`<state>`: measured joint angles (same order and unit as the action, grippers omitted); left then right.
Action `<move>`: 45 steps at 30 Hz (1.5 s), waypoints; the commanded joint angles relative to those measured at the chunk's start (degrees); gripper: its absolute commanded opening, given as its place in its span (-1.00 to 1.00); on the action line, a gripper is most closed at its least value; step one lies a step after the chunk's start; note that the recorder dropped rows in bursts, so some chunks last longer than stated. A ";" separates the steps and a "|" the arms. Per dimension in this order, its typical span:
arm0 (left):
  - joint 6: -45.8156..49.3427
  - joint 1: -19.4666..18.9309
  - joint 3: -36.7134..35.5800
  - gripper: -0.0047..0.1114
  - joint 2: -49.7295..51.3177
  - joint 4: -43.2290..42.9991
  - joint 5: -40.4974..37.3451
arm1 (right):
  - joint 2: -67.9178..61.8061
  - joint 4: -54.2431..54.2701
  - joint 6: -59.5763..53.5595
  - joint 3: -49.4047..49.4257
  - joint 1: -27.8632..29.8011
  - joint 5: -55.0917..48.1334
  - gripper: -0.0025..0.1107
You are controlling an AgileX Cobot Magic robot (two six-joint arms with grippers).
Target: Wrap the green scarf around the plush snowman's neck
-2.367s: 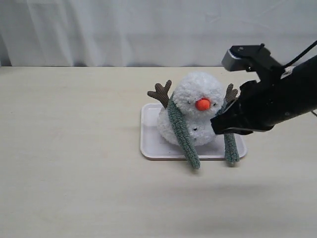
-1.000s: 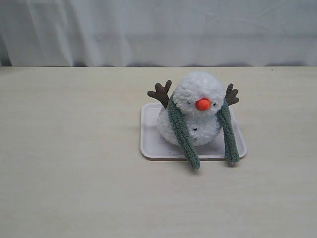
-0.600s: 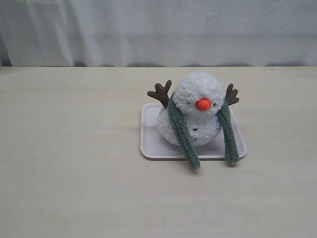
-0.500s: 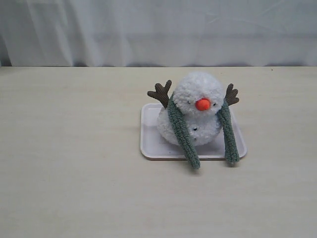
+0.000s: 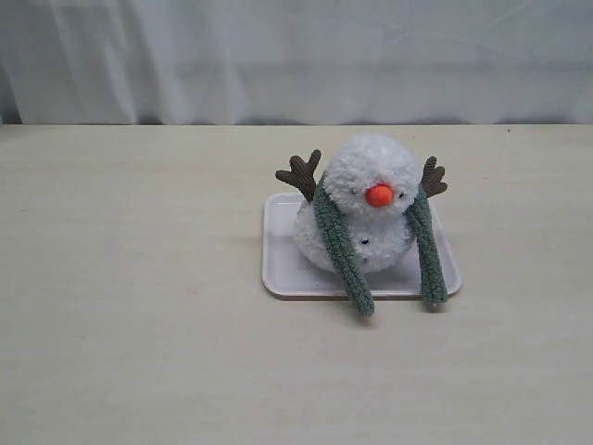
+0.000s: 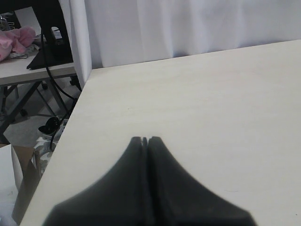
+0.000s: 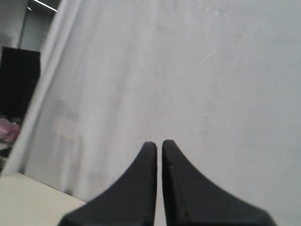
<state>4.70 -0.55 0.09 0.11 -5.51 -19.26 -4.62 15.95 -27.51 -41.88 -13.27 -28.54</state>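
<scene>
The plush snowman [image 5: 371, 176] sits upright on a white tray [image 5: 278, 269] in the middle of the table, orange nose facing the exterior camera. The green scarf [image 5: 341, 248] goes behind its neck, and both ends hang down the front, one on each side [image 5: 427, 250], reaching past the tray's front edge. Neither arm shows in the exterior view. My left gripper [image 6: 145, 140] is shut and empty over bare table near a corner. My right gripper [image 7: 159, 143] points at the white curtain, its fingers a hair apart with nothing between them.
A white curtain [image 5: 296, 56] closes off the back of the table. In the left wrist view the table's side edge [image 6: 80, 96] drops off to a floor with cables and a second desk [image 6: 28, 70].
The right arm, which was beside the scarf's right end 2.4 s ago, has left the exterior view. The snowman and scarf have not moved over the last second.
</scene>
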 commanded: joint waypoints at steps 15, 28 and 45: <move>-0.03 -0.04 -0.09 -0.92 -0.11 0.15 0.69 | 4.62 -21.58 22.66 13.88 6.70 11.43 -0.89; -0.03 -0.04 -0.09 -0.92 -0.11 0.04 0.83 | 4.62 -23.26 23.91 29.62 11.32 24.03 -0.89; -0.03 -0.04 -0.09 -0.92 -0.11 0.04 0.83 | 4.62 -22.59 25.08 41.88 12.06 27.18 -0.89</move>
<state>4.70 -0.55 0.09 0.11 -5.51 -19.26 -0.22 -6.69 -2.98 -0.88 -1.48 -2.19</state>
